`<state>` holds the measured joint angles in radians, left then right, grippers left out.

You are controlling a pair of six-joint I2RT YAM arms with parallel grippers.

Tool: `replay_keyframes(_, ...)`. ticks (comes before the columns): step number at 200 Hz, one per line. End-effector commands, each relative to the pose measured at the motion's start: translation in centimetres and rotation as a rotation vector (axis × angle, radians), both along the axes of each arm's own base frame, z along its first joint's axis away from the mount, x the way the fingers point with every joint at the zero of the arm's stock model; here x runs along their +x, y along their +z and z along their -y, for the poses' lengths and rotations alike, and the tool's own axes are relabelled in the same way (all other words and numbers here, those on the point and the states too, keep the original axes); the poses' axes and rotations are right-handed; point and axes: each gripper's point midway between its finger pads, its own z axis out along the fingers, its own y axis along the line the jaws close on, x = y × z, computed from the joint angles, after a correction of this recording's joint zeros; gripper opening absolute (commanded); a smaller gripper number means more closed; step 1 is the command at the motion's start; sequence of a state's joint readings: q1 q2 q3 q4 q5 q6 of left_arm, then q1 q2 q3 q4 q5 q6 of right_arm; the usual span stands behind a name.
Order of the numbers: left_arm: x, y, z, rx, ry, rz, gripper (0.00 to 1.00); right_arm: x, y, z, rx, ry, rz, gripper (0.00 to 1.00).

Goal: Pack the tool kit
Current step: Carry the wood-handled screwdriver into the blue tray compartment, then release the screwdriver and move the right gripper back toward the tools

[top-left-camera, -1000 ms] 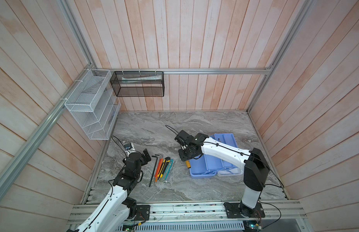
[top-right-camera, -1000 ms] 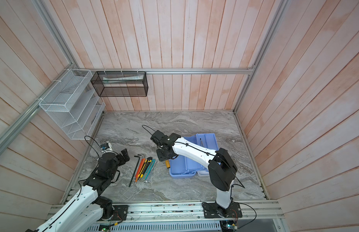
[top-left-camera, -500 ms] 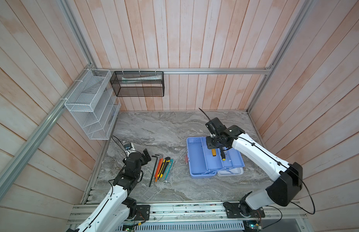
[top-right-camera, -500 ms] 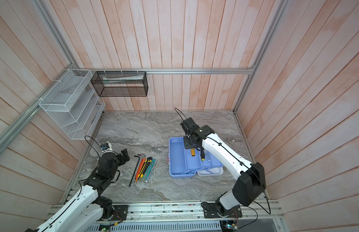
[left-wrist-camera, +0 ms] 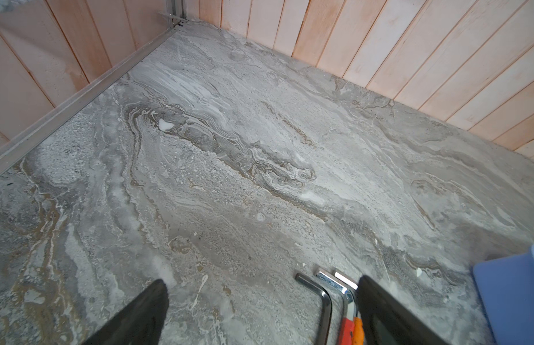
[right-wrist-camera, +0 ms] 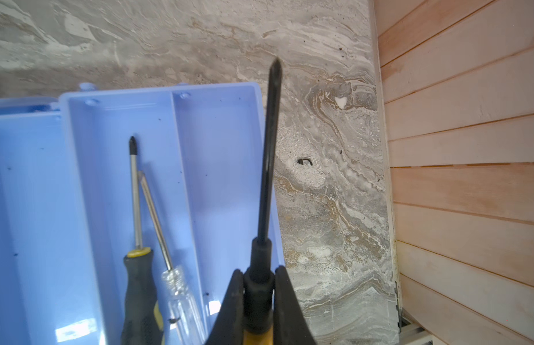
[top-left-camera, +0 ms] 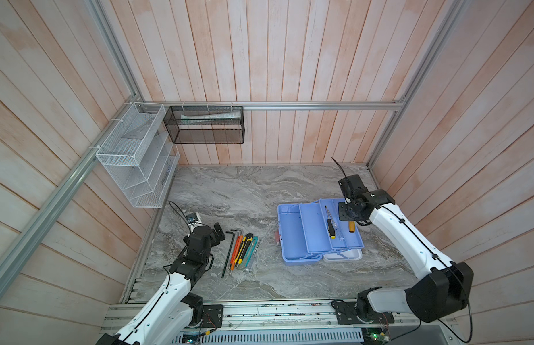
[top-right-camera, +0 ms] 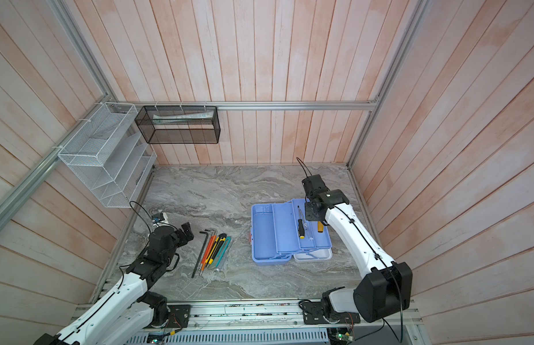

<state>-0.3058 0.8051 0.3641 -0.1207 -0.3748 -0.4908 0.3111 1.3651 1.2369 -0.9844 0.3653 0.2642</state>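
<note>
We find right fingers [right-wrist-camera: 234, 307] pinching the screwdriver [right-wrist-camera: 267, 179], likely stiff and light, at its handle collar, lower centre; left fingers [left-wrist-camera: 385, 313] gape wide, empty.

Your right gripper [top-left-camera: 349, 216] has swung away from the left side of the tool kit [top-left-camera: 292, 236], beside the loose tools [top-left-camera: 241, 248], and across to its rightmost tray [top-left-camera: 349, 240]. The yellow-handled screwdriver [top-left-camera: 351, 227] clamped in it has travelled along and now hangs above that tray's outer edge.
</note>
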Motion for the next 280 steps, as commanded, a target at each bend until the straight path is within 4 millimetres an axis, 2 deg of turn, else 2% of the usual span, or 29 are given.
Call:
replay_keyframes(1,0.2,0.7,-0.2,-0.006,0.011,0.012,1.0,0.0,-1.0,-0.1,-0.001,0.025,-0.006,0.0)
replay_keyframes(40,0.3,0.7,-0.2,-0.005,0.01,0.012,1.0,-0.2,-3.5,-0.7,0.018,0.05,-0.049,0.0)
replay_keyframes(56,0.2,0.7,-0.2,-0.006,0.009,0.012,1.0,-0.2,-3.8,-1.1,0.033,0.061,-0.063,0.0)
replay_keyframes(71,0.2,0.7,-0.2,-0.006,0.009,0.012,1.0,0.0,-3.9,-1.3,0.044,0.063,-0.061,0.15)
replay_keyframes(102,0.3,0.7,-0.1,-0.006,0.007,0.012,1.0,0.2,-3.6,-1.2,0.038,0.058,-0.059,0.35)
replay_keyframes(127,0.2,0.7,-0.2,-0.007,0.009,0.014,1.0,0.4,-2.6,-1.0,0.028,0.036,-0.052,0.4)
replay_keyframes(143,0.2,0.8,-0.2,-0.007,0.008,0.018,1.0,0.8,-0.8,-1.8,0.069,0.021,-0.031,0.4)
replay_keyframes(156,0.1,0.8,-0.2,-0.008,0.008,0.019,1.0,1.3,1.1,-4.2,0.124,0.052,0.028,0.4)
replay_keyframes(165,0.1,0.9,-0.2,-0.01,0.009,0.023,1.0,1.5,2.2,-6.7,0.171,0.089,0.07,0.4)
replay_keyframes(178,0.1,1.0,-0.2,-0.01,0.009,0.027,1.0,1.6,2.8,-11.2,0.265,0.171,0.108,0.4)
replay_keyframes(188,0.0,0.9,-0.2,-0.01,0.011,0.027,1.0,1.3,2.5,-15.0,0.345,0.239,0.115,0.41)
replay_keyframes(211,0.0,1.0,-0.3,-0.012,0.013,0.031,1.0,-0.3,0.3,-22.9,0.495,0.379,0.061,0.41)
replay_keyframes(237,-0.1,1.0,-0.4,-0.013,0.015,0.033,1.0,-2.9,-2.9,-29.2,0.549,0.461,-0.016,0.41)
replay_keyframes(255,-0.2,1.1,-0.4,-0.015,0.018,0.036,1.0,-5.2,-5.9,-32.8,0.576,0.506,-0.107,0.4)
replay_keyframes(280,-0.3,1.1,-0.6,-0.017,0.023,0.043,1.0,-7.7,-9.8,-35.3,0.53,0.525,-0.217,0.4)
